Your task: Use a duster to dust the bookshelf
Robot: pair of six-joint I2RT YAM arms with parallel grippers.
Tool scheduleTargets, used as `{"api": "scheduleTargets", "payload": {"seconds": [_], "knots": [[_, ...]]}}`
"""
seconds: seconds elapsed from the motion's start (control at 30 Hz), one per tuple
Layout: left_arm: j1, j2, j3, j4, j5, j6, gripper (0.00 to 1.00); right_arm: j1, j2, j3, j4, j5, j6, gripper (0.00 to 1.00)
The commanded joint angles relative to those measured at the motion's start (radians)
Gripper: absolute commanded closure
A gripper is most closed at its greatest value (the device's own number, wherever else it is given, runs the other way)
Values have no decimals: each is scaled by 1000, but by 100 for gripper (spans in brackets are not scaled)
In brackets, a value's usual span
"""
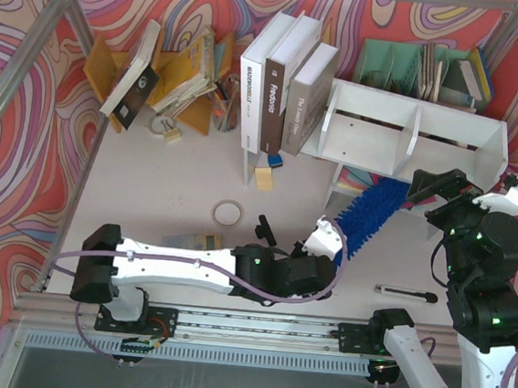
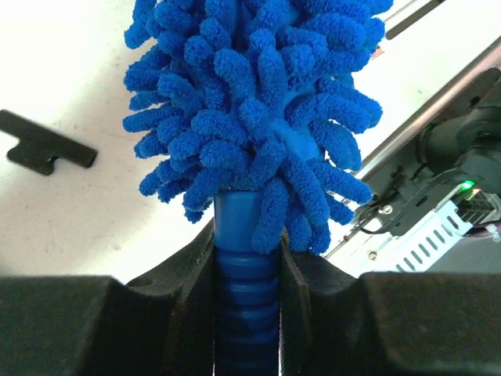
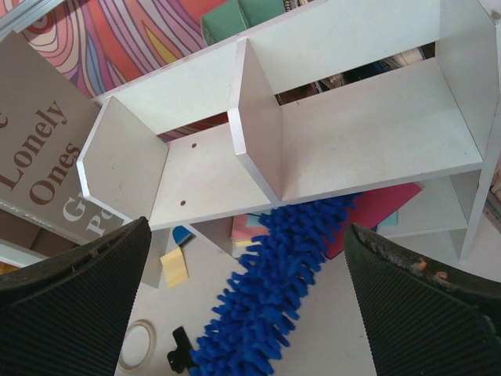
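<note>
The white bookshelf [image 1: 402, 134] stands at the back right on legs, with two empty compartments; it also fills the right wrist view [image 3: 313, 149]. My left gripper [image 1: 327, 248] is shut on the ribbed blue handle [image 2: 246, 313] of the duster [image 1: 376, 214]. The fluffy blue head slants up to the right, and its tip lies under the shelf's bottom board [image 3: 297, 258]. My right gripper [image 1: 451, 199] is open and empty, held in front of the shelf's right compartment, above the duster.
Three upright books [image 1: 283, 86] stand left of the shelf on a white stand. A yellow wooden rack [image 1: 161, 70] with books is at back left, a green organiser [image 1: 418, 67] behind the shelf. A tape ring [image 1: 229, 213], black clip [image 1: 264, 228] and pen [image 1: 405, 292] lie on the table.
</note>
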Motion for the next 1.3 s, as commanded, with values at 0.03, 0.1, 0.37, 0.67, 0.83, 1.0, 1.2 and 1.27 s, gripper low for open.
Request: {"api": "scheduleTargets", "payload": {"seconds": [0.03, 0.1, 0.37, 0.67, 0.83, 1.0, 1.2, 1.27], "knots": [[19, -85, -98, 46, -120, -78, 100, 2, -5, 0, 3, -1, -4, 1], [23, -117, -135, 38, -149, -105, 100, 1, -7, -4, 2, -3, -1, 1], [27, -221, -258, 12, -188, -177, 100, 2, -8, -5, 0, -7, 0, 1], [24, -284, -301, -14, -91, -134, 100, 2, -8, -9, 0, -9, 5, 1], [21, -318, -331, -90, -64, -163, 100, 1, -6, -9, 1, -8, 2, 1], [-18, -349, -365, -164, -58, -198, 100, 1, -6, -18, 5, -6, 2, 1], [-105, -414, -421, -163, -89, -187, 100, 1, -6, -31, 14, -9, 5, 1], [-138, -446, -448, -139, -129, -192, 100, 2, -5, -33, 16, -12, 4, 1]]}}
